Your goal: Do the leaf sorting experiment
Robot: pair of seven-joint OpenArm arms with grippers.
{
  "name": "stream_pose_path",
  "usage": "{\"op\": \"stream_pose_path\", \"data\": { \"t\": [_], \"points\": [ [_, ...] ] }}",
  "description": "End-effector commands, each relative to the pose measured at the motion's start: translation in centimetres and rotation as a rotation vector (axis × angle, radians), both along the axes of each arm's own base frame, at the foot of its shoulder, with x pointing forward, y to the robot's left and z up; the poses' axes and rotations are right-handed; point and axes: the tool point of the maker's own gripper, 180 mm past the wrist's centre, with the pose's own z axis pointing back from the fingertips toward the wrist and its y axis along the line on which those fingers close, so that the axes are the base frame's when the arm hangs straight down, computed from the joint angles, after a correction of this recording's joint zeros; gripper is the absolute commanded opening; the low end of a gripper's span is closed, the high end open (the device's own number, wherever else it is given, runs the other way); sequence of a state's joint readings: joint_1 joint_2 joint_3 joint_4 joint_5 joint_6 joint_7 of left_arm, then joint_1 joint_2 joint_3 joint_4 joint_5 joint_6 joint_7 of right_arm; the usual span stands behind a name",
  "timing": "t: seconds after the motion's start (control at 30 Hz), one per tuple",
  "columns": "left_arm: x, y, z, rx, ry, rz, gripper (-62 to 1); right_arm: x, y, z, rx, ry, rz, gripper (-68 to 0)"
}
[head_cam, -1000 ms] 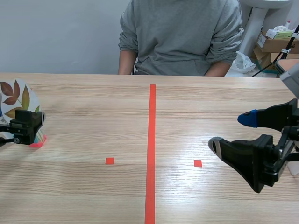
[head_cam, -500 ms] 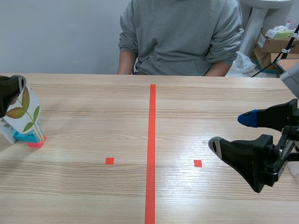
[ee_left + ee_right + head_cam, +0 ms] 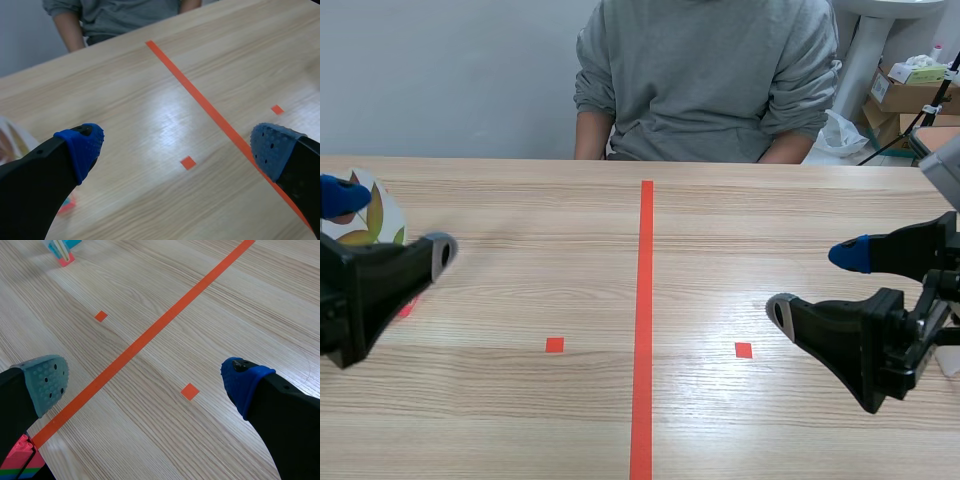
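Observation:
A white card printed with autumn leaves (image 3: 370,212) stands at the table's far left on a blue and red base (image 3: 407,308). My left gripper (image 3: 390,226) is open just in front of it and hides most of it, with nothing between its fingers. In the left wrist view the gripper (image 3: 177,149) is open over bare table, with the card (image 3: 10,142) and its base (image 3: 67,204) beside the left finger. My right gripper (image 3: 816,284) is open and empty low at the right. From the right wrist view (image 3: 145,382) the base (image 3: 62,250) shows far ahead.
A person in a grey sweatshirt (image 3: 705,80) sits across the table, hands out of sight. Cardboard boxes (image 3: 910,90) stand behind at the right. Something with coloured stripes shows in the lower left corner of the right wrist view. An orange-red tape line (image 3: 645,320) runs down the table's middle.
My left gripper left the card's base, swung up to the left, and now stands open in front of the card. The right arm has not moved.

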State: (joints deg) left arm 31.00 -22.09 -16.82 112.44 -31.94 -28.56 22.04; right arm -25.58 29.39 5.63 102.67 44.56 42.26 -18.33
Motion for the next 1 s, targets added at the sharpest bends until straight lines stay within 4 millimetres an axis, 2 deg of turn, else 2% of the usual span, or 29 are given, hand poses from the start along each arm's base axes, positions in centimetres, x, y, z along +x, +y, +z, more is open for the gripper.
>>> {"op": "stream_pose_path", "data": {
  "t": [0.0,0.17,0.37,0.5,0.97],
  "points": [
    [-0.2,-0.6,0.0,-0.017,-0.001,-0.011,1.4,0.5,-0.1,1.2,0.003,-0.039,0.008,-4.1],
    [-1.5,-2.0,-1.8,-0.004,0.062,-0.052,1.4,0.5,-0.1,1.2,0.003,-0.039,0.008,-4.1],
    [-2.7,-2.5,-2.7,-0.033,0.114,-0.063,1.4,0.5,-0.1,1.2,0.003,-0.039,0.008,-4.1],
    [-3.7,-2.8,-3.3,-0.045,0.148,-0.079,-4.1,0.5,-0.1,1.2,0.003,-0.039,0.008,-4.1],
    [-3.3,-2.9,-2.9,-0.047,0.128,-0.08,-4.1,0.5,-0.1,1.2,0.003,-0.039,0.008,-4.1]
  ]
}}
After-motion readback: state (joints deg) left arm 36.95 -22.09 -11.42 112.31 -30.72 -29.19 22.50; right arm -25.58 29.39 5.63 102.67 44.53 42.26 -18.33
